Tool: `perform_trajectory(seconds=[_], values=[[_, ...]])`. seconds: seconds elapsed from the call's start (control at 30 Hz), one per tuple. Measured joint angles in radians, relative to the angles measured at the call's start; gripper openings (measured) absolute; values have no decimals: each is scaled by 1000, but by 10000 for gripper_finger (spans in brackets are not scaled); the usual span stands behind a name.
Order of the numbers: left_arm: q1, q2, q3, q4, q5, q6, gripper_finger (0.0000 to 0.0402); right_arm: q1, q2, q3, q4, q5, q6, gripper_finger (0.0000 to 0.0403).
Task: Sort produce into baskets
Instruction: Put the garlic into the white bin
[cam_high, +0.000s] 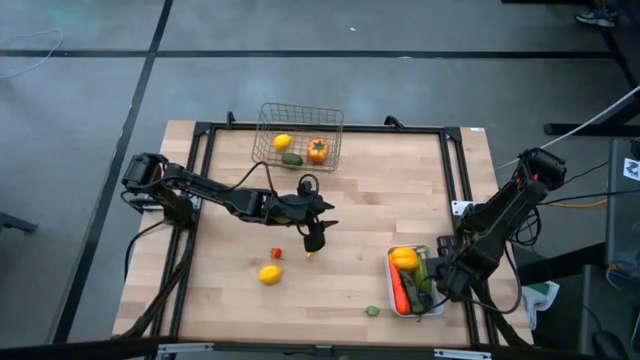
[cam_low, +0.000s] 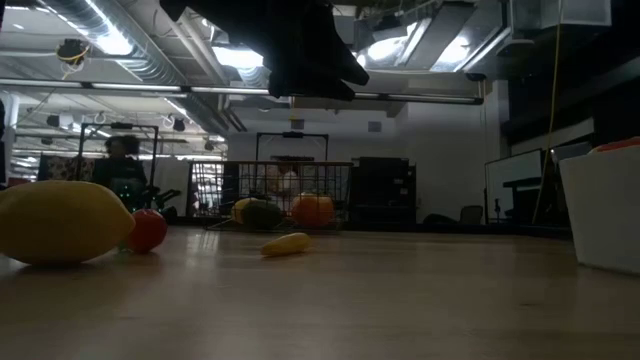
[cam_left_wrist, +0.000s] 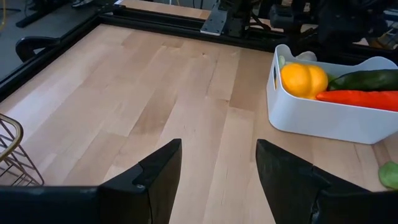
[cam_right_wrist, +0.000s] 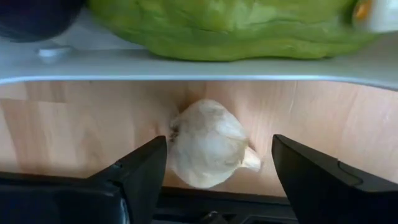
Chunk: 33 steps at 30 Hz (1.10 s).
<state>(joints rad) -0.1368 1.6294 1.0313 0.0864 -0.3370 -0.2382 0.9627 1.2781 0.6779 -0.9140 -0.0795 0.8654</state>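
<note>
My left gripper (cam_high: 313, 236) hangs open and empty above the table's middle; its fingers (cam_left_wrist: 217, 149) frame bare wood. Below and near it lie a small yellow piece (cam_high: 308, 256), a small red fruit (cam_high: 277, 253) and a lemon (cam_high: 270, 274). My right gripper (cam_high: 447, 283) is low at the white tray's (cam_high: 433, 308) right side. It is open, with a finger on either side of a white garlic (cam_right_wrist: 208, 144) that rests on the wood beside the tray wall (cam_right_wrist: 199, 67). The tray holds a yellow-orange pepper (cam_high: 403, 258), a carrot (cam_high: 399, 291) and cucumbers (cam_high: 424, 278).
The wire basket (cam_high: 300, 120) at the far middle holds a lemon (cam_high: 282, 142), a green piece (cam_high: 292, 159) and an orange fruit (cam_high: 317, 150). A small green piece (cam_high: 372, 311) lies near the front edge, left of the tray. Black rails (cam_high: 320, 128) frame the table.
</note>
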Motion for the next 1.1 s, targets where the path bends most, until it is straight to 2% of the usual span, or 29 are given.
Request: perform_trajectory(seconds=[0.4, 0.67, 1.1], values=[[0, 0, 0, 0, 0, 1, 202, 0, 0, -42, 68, -3, 4, 289], [0, 0, 0, 0, 0, 2, 202, -1, 0, -42, 180, 8, 4, 289], [0, 0, 0, -1, 0, 2, 202, 0, 0, -91, 180, 16, 4, 289]])
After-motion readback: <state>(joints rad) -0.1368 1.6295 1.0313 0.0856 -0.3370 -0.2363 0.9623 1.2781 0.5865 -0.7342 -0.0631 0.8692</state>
